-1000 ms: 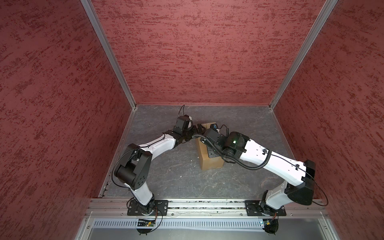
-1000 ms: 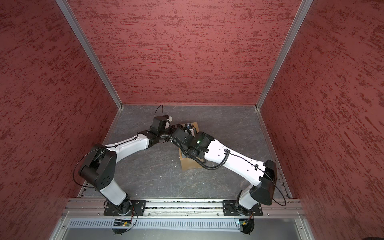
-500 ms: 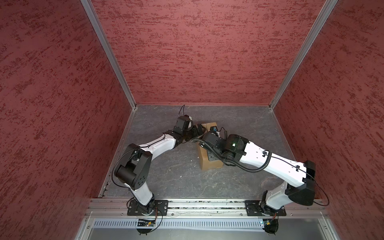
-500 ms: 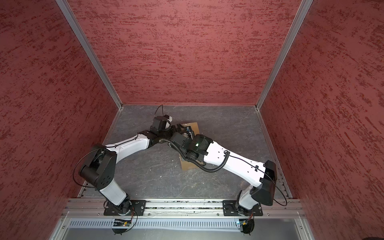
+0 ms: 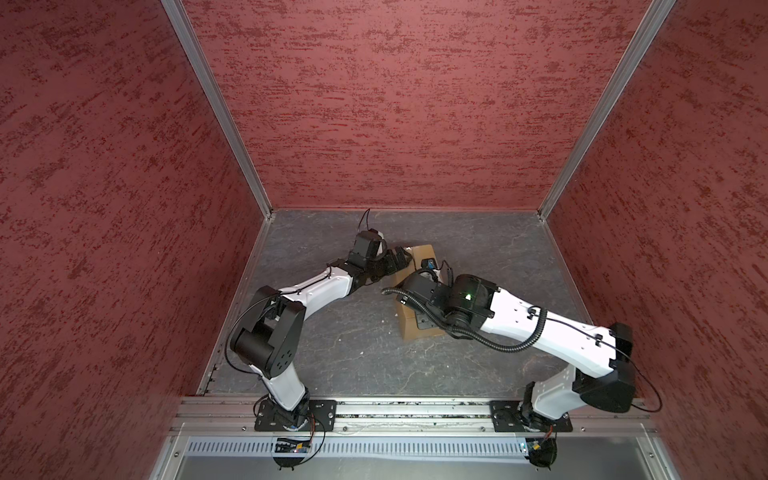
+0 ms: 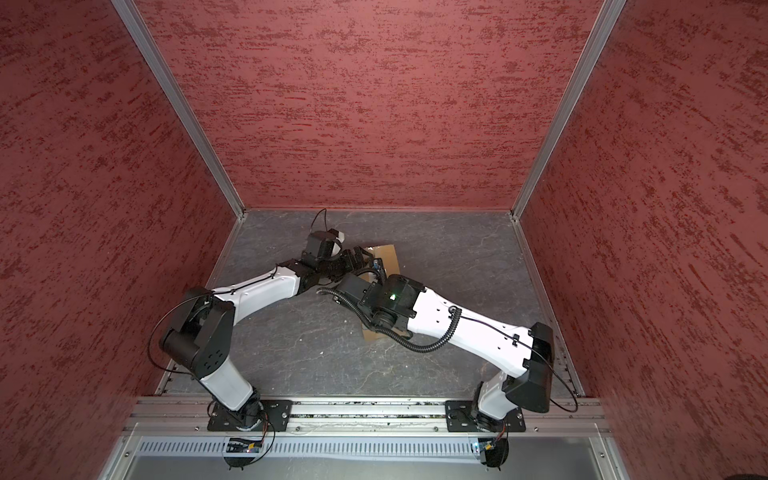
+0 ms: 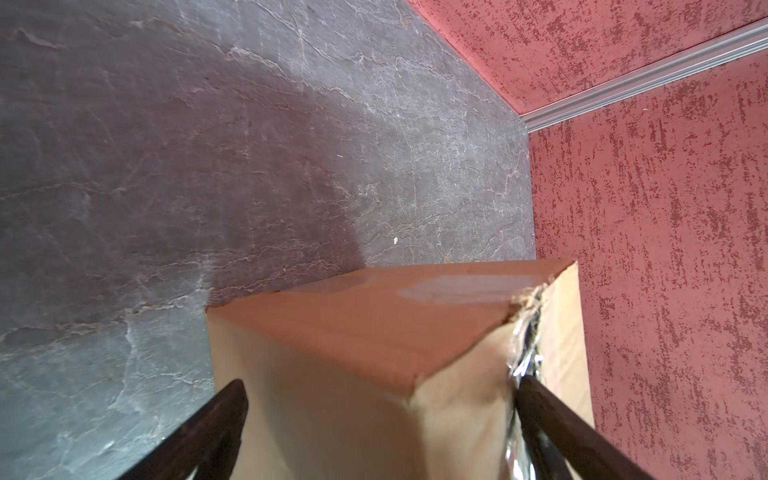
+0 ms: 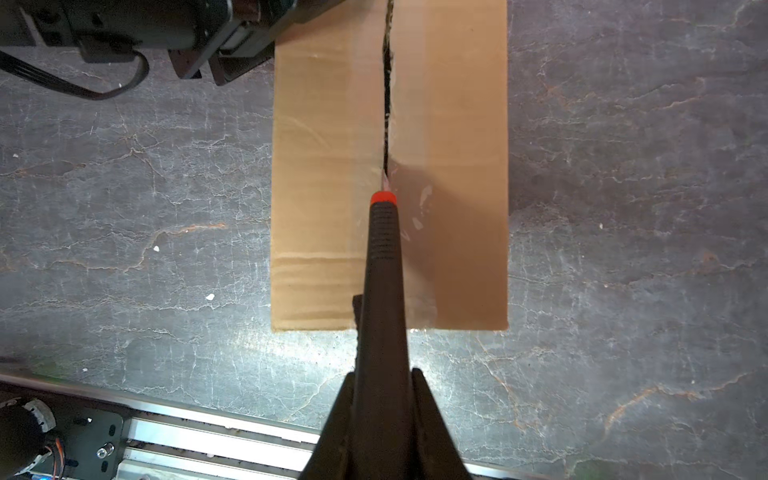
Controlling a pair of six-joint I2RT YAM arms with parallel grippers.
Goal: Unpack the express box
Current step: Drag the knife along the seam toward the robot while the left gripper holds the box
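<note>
The express box (image 5: 423, 252) (image 6: 385, 254) is a plain brown carton lying lengthwise mid-table, largely covered by both arms in both top views. My right gripper (image 8: 382, 376) is shut on a black utility knife (image 8: 383, 257) with a red tip. Its blade meets the box (image 8: 324, 187) at the taped centre seam, which gapes as a dark slit (image 8: 386, 104) beyond the blade. My left gripper (image 7: 380, 411) (image 5: 401, 259) is open wide, and a far corner of the box (image 7: 353, 332) sits between its fingers. One finger (image 7: 536, 407) lies by the torn tape at the seam.
Red textured walls (image 5: 395, 104) close in the grey stone table (image 5: 353, 345) on three sides. An aluminium rail (image 5: 415, 409) with both arm bases runs along the front. My left arm's wrist (image 8: 124, 33) hangs beside the box's far end.
My right arm has drawn back a little toward the front rail, carrying the knife along the box top. The left arm and the box have stayed put.
</note>
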